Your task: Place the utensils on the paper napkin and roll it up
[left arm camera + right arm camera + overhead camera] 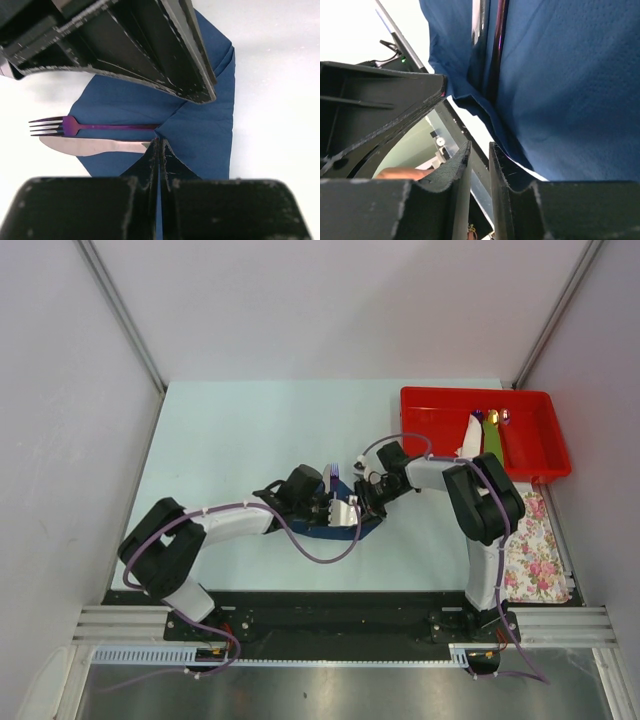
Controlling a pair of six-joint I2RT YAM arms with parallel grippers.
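Observation:
The dark blue paper napkin (338,530) lies mid-table, and one flap is folded over the utensils' handles. In the left wrist view a purple fork (100,126) and a silvery knife (90,145) lie side by side on the napkin (205,130), heads sticking out to the left. My left gripper (160,141) is shut on a raised edge of the napkin, and a thin blue strip shows between its jaws. My right gripper (479,146) is at the napkin's (570,90) edge with jaws narrowly apart and nothing between them. From above, both grippers (335,508) (368,502) meet over the napkin.
A red tray (520,393) at the back right holds a green-handled utensil (493,435) and a white piece. A pink-flowered cloth (530,540) lies in front of it by the right arm's base. Walls close in on the table at left, back and right.

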